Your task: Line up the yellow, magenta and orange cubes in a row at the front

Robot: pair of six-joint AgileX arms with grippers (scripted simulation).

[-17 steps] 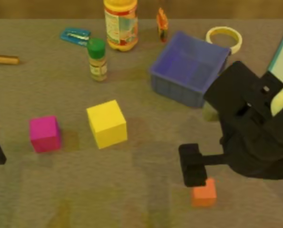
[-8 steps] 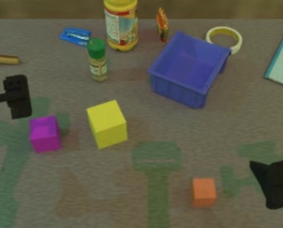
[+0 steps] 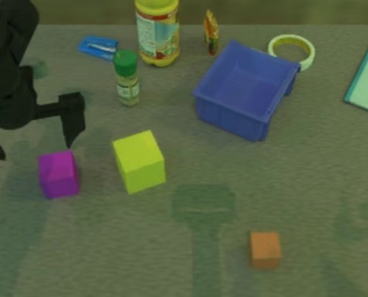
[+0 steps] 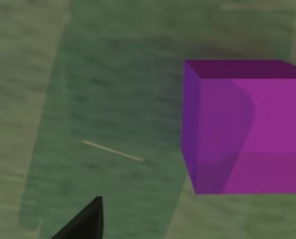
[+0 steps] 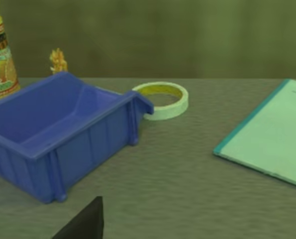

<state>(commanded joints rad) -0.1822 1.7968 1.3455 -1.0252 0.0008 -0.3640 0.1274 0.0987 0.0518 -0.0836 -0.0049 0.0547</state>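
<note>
Taking the yellow cube [image 3: 139,161] as the mark: the orange cube [image 3: 265,249] lies nearer the front and to its right, the magenta cube [image 3: 59,174] just to its left. Farther back and right, the blue box [image 3: 245,90] looks empty. The left gripper [image 3: 29,133] has swung in over the magenta cube; its fingers look spread, though one is half hidden. The right arm has left the top view.

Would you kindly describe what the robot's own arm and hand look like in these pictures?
Only the left arm shows in the top view: a bulky, matte black body with rounded housings. Its left hand is also plain black, ending in a blocky, squared finger on a slim bar. No cables, markings or labels are visible. Each wrist view shows just a dark pointed tip at the edge.
</note>
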